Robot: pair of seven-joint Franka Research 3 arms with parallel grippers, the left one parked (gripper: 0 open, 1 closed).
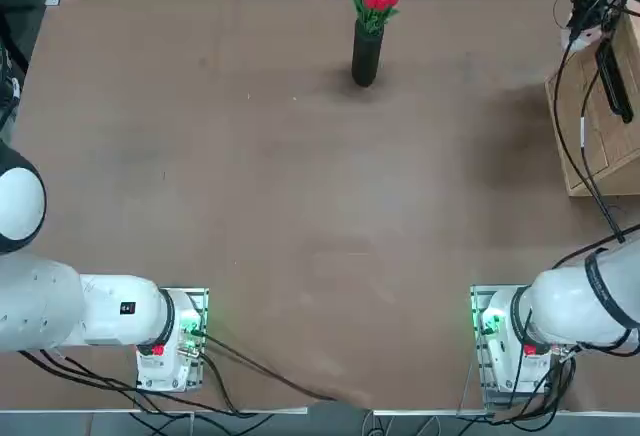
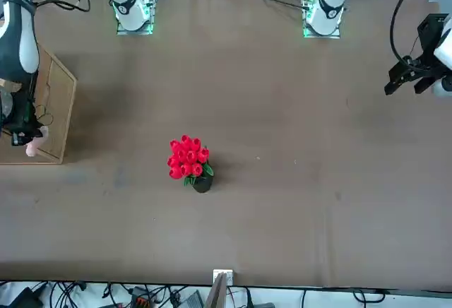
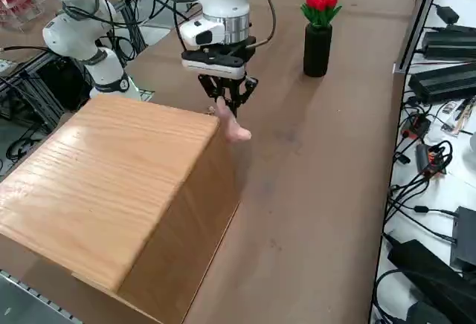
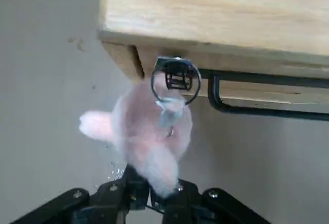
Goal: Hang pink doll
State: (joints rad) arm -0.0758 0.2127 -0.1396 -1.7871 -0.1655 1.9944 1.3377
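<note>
Pink plush, soft and light: pink doll (image 4: 149, 136) at frame centre, pinched by right gripper (image 4: 154, 193); best held low, key ring (image 4: 176, 80) free for black hook (image 4: 241, 106)

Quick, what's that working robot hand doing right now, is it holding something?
Right gripper: fingers shut on the pink doll, beside the wooden box.
</note>
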